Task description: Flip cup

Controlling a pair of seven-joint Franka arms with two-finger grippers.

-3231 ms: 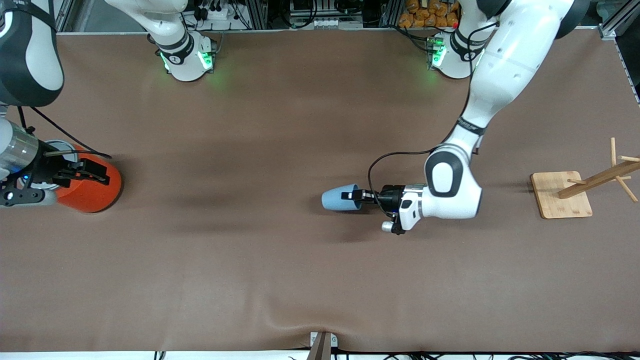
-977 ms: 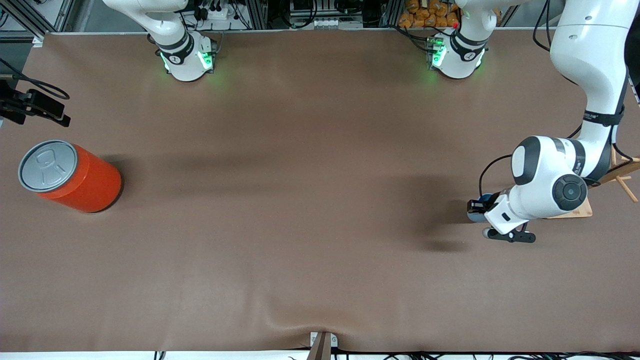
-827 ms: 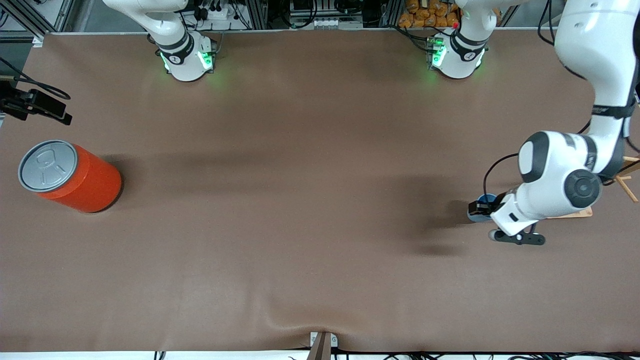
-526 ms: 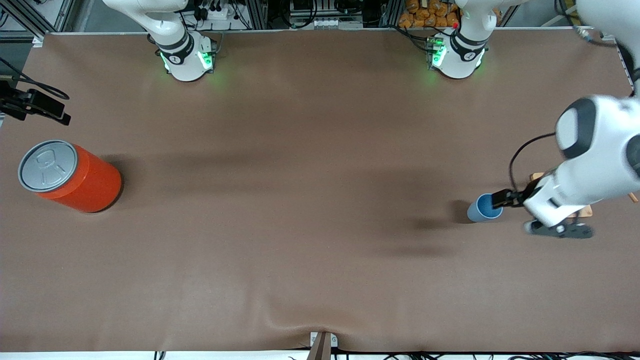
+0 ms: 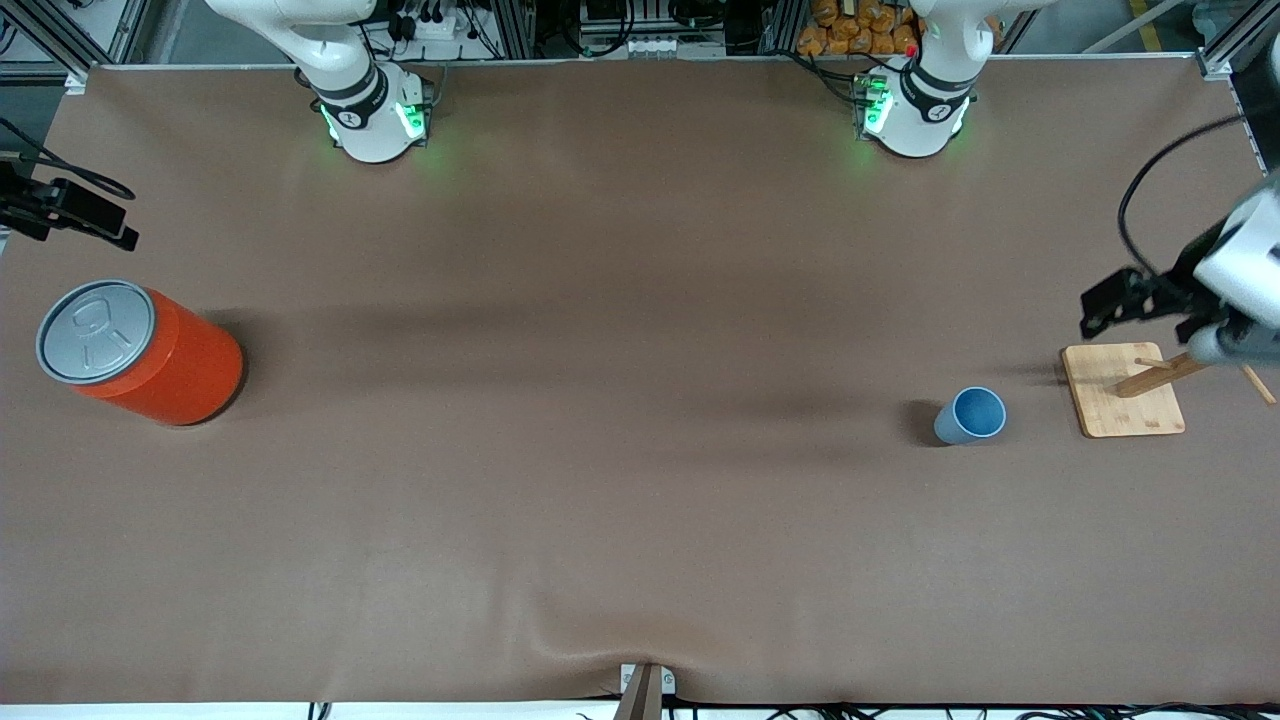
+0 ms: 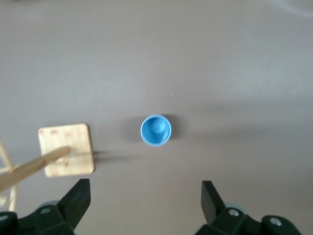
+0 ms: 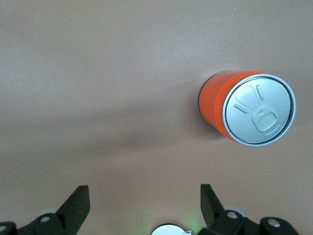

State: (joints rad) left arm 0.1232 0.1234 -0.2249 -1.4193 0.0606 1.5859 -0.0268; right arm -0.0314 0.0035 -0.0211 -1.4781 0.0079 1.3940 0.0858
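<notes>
Standing upright on the table (image 5: 640, 520), mouth up, long axis vertical, the cup (image 5: 970, 416) sits near the wooden rack (image 5: 1122, 389) at the left arm's end. Left gripper (image 5: 1105, 308), fingers spread and empty, hangs over the table by the rack. Right gripper (image 5: 75, 212), fingers spread and empty, waits up over the table edge near the can (image 5: 140, 354). Risk: cup looks light, so a stray bump from the left arm could tip or roll it.
</notes>
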